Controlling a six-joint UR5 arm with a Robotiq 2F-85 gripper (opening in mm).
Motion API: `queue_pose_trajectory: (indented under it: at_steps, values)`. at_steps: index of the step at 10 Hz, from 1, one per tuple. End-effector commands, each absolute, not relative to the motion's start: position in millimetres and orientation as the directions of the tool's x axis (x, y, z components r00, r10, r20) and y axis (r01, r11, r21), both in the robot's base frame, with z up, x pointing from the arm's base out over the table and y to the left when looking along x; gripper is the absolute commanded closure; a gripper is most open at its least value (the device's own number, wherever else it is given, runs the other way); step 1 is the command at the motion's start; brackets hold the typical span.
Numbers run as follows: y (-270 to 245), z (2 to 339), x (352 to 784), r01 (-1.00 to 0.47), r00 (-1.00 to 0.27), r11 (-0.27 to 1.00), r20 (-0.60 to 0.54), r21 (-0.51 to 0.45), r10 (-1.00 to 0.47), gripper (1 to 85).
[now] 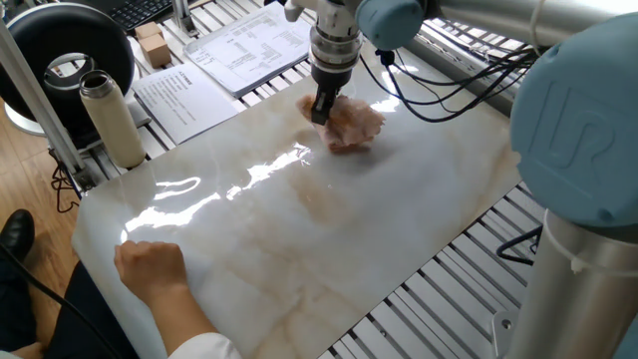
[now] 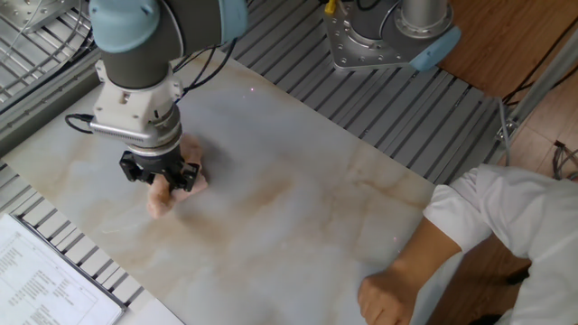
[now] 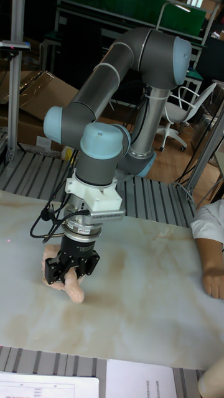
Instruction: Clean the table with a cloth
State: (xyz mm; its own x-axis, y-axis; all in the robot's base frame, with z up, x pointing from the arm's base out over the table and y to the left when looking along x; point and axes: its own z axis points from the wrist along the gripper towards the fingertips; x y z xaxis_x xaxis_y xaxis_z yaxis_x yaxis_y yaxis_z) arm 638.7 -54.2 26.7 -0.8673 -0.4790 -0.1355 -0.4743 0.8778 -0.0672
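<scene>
Pink terry: the cloth is lying bunched on the table, near the edge that borders the printed paper sheets, and it is being gripped from above.
Jaws: the gripper is pointing straight down with its fingers clamped on a fold of the cloth; the rest of the rag is spilling out to one side of them.
Key relation: the loose bulk of the cloth is trailing beside the fingers rather than under them, so a stroke that drags it behind would probably be wiping more marble than one that pushes into it.
Unwiped ground: beige-brown smears are showing toward the middle of the slab, away from the papers.
Nearby hand: a person's hand is resting on the far end of the table, well apart from the gripper.
</scene>
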Motion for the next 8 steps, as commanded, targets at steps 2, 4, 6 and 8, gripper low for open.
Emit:
queue_pose_trajectory:
  at_steps: [2, 4, 6, 8]
  values:
    - [-51.7, 30.2, 643.8, -0.500, -0.848, 0.862, -0.157, -0.079, -0.506, 84.3]
    - [-57.0, 48.4, 617.8, -0.441, -0.878, 0.891, -0.153, -0.111, -0.454, 84.3]
    - [-53.3, 52.9, 602.1, -0.414, -0.890, 0.907, -0.172, -0.085, -0.422, 84.3]
    - [-37.6, 52.4, 597.5, -0.354, -0.919, 0.935, -0.182, -0.009, -0.349, 84.3]
